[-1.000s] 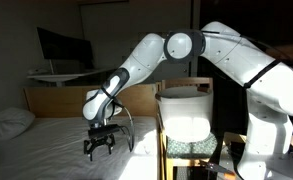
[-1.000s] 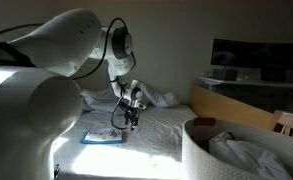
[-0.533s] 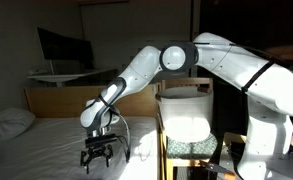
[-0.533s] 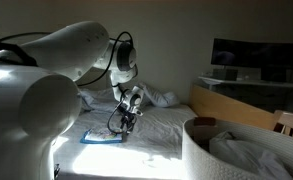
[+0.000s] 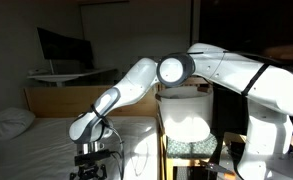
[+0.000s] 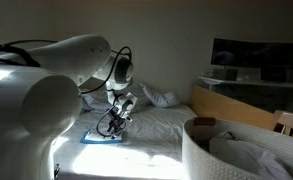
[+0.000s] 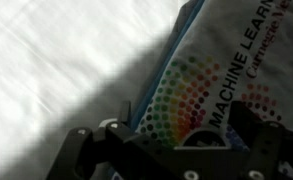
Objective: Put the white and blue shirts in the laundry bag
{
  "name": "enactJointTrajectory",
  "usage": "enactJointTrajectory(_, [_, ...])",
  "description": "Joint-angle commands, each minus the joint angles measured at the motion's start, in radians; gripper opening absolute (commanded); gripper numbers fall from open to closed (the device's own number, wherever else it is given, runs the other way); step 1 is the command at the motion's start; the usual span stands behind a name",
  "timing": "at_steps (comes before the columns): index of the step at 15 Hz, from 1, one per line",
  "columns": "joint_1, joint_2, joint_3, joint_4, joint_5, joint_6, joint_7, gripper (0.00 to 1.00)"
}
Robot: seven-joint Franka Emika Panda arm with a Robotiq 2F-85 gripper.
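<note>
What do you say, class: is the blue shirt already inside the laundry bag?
No, in an exterior view the blue shirt lies flat on the bed, under the gripper, apart from the laundry bag.

only readable print is on the shirt in the wrist view. black block capitals run diagonally, rising toward the right edge: "machine lear", with the rest cut off by the frame. just beneath, on the same slant, smaller reddish serif lettering: "carnegie", then one or two more letters clipped at the edge, can't tell which. both lines sit beside a fan of rainbow-coloured dots printed on the same shirt. in an exterior view the shirt lies on the bed, print too small to read. monitor there: screen dark, no text legible.
</note>
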Motion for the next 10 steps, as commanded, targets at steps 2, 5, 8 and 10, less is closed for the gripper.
enactJointTrajectory(2, [0.027, 0.029, 0.0, 0.076, 0.017, -0.054, -0.013, 1.0])
enactJointTrajectory(5, [0.062, 0.045, -0.016, 0.095, 0.003, -0.069, 0.013, 1.0])
enactJointTrajectory(8, [0.078, 0.064, -0.043, 0.103, -0.007, -0.081, 0.029, 1.0])
enactJointTrajectory(10, [0.082, 0.072, -0.068, 0.104, -0.016, -0.075, 0.039, 1.0])
